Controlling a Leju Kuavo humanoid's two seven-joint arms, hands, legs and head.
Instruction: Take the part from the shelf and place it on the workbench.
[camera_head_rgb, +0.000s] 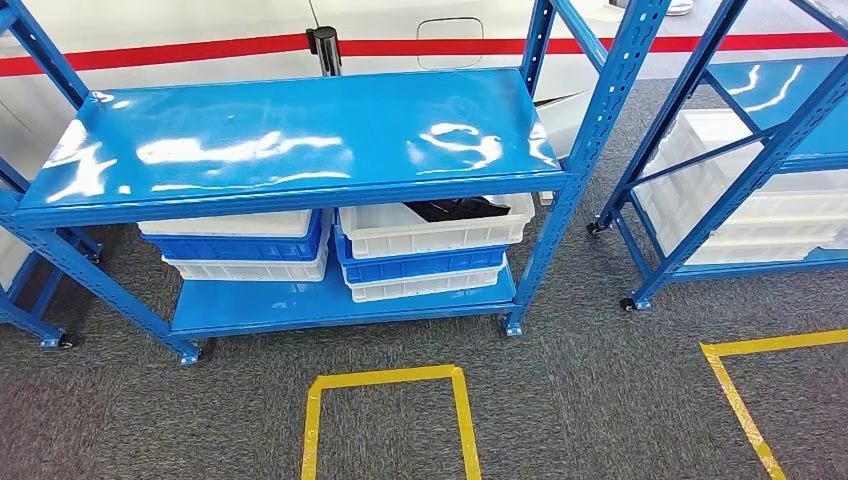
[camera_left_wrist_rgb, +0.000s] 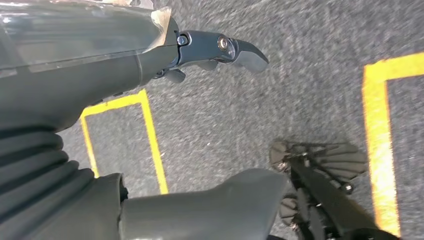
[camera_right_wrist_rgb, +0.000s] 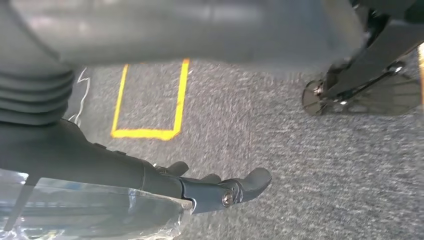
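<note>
While a dark part (camera_head_rgb: 455, 209) lies in the top white crate (camera_head_rgb: 430, 228) on the lower level of the blue shelf (camera_head_rgb: 300, 140), at the centre of the head view, both hands hang down over the grey carpet (camera_head_rgb: 580, 400) and hold nothing. The left hand (camera_left_wrist_rgb: 210, 52) shows its fingers spread apart and empty, and the right hand (camera_right_wrist_rgb: 220, 187) looks the same, with loose straight fingers. I cannot see any workbench in these views, so the part is clearly not placed there. By my judgement the reach, the grasp and the carry are all left to do.

About the room for moving: the crate sits close under the shelf top, so the gap above the part is low and a hand must enter from the front, under the blue front edge. The posts at left and right of the shelf limit the sides. A second shelf (camera_head_rgb: 760, 150) stands at the right of the frame, apart from the first. Yellow tape (camera_head_rgb: 385, 380) marks a square on the carpet at lower centre, before the shelf
</note>
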